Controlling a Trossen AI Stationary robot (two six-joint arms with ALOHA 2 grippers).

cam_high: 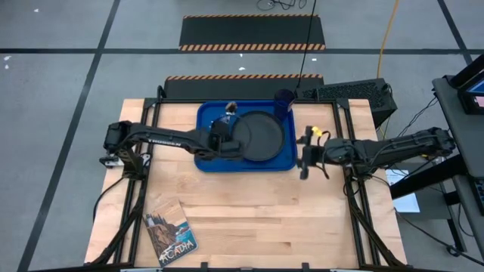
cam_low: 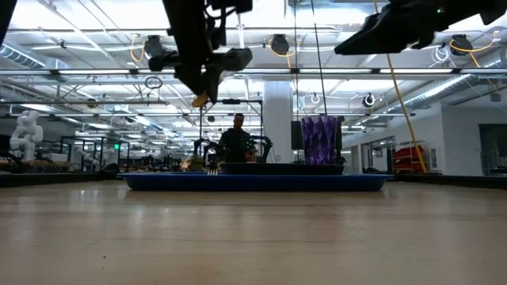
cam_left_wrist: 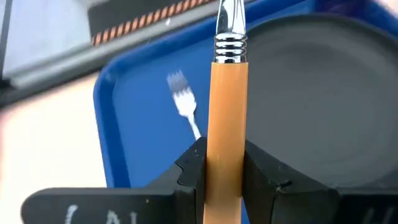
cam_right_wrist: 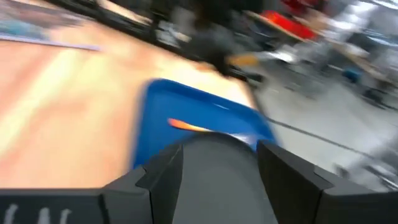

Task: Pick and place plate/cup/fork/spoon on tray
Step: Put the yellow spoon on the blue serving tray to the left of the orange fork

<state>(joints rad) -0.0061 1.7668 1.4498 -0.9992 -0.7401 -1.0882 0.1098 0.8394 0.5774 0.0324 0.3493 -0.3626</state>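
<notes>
Booklet (cam_high: 169, 233) reads "ACADIA"; left pincer (cam_left_wrist: 225, 163) grips spoon (cam_left_wrist: 226, 93)

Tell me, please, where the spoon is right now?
The left gripper holds the spoon by its handle over the tray's left part, beside the plate.

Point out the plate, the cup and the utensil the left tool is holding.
plate (cam_high: 261, 136), high view, middle of its flat black face.
cup (cam_low: 319, 140), low view, middle of its purple wall.
spoon (cam_left_wrist: 227, 112), left wrist view, orange handle above the tool's fingers.
</notes>
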